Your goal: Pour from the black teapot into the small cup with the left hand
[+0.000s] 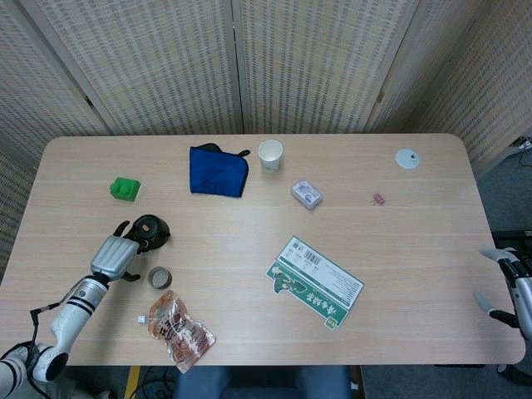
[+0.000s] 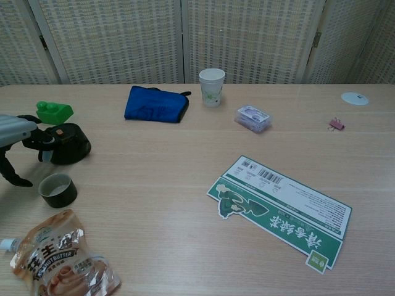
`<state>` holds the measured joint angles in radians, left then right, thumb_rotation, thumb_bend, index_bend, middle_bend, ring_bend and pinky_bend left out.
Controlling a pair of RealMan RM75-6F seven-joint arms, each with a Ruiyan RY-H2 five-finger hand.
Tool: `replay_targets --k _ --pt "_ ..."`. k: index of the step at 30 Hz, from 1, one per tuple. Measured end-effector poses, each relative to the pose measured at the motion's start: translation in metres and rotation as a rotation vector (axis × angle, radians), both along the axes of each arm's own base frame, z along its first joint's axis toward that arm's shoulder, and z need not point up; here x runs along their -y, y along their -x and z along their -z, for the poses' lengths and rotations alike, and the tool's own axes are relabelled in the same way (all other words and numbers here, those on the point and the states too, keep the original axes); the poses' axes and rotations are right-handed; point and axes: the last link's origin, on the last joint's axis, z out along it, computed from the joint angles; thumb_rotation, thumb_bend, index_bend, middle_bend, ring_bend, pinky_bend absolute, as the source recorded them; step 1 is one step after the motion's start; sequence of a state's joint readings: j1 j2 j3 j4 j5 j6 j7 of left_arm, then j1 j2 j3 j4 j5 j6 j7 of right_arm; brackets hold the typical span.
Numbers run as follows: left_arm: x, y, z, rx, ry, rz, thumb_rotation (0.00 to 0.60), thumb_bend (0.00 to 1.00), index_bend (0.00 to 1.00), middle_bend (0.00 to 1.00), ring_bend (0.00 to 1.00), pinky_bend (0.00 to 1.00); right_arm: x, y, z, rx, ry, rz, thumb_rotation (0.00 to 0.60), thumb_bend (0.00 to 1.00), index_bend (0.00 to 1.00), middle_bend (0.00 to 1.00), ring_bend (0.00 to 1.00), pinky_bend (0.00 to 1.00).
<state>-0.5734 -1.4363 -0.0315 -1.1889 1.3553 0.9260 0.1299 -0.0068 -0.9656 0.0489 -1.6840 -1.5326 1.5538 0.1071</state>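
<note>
Pouch beside small cup; green block behind black teapot.

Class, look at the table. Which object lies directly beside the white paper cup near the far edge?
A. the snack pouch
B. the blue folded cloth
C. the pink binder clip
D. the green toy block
B: the blue folded cloth sits just left of the white paper cup along the far edge, while the other three lie well away from it.
</note>
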Motion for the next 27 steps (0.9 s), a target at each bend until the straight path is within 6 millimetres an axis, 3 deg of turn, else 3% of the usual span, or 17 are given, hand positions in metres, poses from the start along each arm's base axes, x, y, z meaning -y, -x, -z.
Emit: replay_targets --k 15,25,27 --pt "-0.001 0.003 0.0 -0.015 0.02 -0.023 0.538 0.11 0.59 0.58 0.42 0.0 0.0 0.0 -0.001 0.001 0.006 0.004 0.6 0.19 0.26 0.29 0.2 0.19" --pt "-0.008 0.001 -0.005 0.02 0.001 -0.03 0.515 0.11 0.74 0.77 0.57 0.0 0.0 0.0 -0.002 0.006 0.015 0.005 0.6 0.19 0.26 0.29 0.2 0.19" --pt "-0.011 0.001 -0.007 0.031 -0.003 -0.033 0.477 0.11 0.77 0.8 0.6 0.0 0.0 0.0 -0.003 0.007 0.019 0.007 0.6 0.19 0.26 0.29 0.2 0.19"
